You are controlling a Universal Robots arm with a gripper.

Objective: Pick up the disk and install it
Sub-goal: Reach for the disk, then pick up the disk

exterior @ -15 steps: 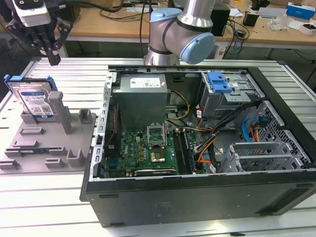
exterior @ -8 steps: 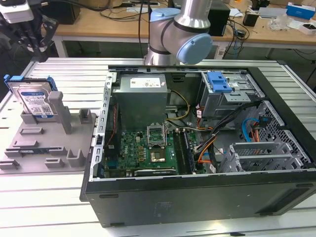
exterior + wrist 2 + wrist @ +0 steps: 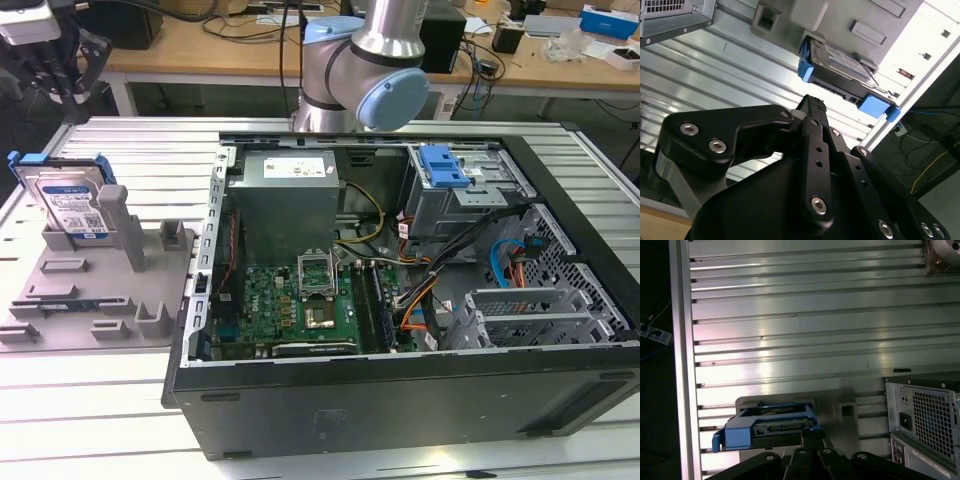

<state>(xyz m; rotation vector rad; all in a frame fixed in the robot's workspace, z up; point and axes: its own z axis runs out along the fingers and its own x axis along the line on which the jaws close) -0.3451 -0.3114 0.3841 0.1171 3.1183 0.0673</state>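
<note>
Disk (image 3: 65, 200) upright in grey holder (image 3: 100, 290), long axis approx vertical, connector end up, gripper (image 3: 812, 102) closed, empty

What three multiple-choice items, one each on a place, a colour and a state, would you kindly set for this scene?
1. Where is the disk? A in the grey holder; B in the drive bay; C on the floor.
2. What colour is its bracket? A red; B blue; C green.
3. The computer case is: A closed; B open; C upside down.

1 A: it stands upright in the holder at the exterior view's left.
2 B: both wrist views show blue.
3 B: the motherboard lies exposed.
</note>
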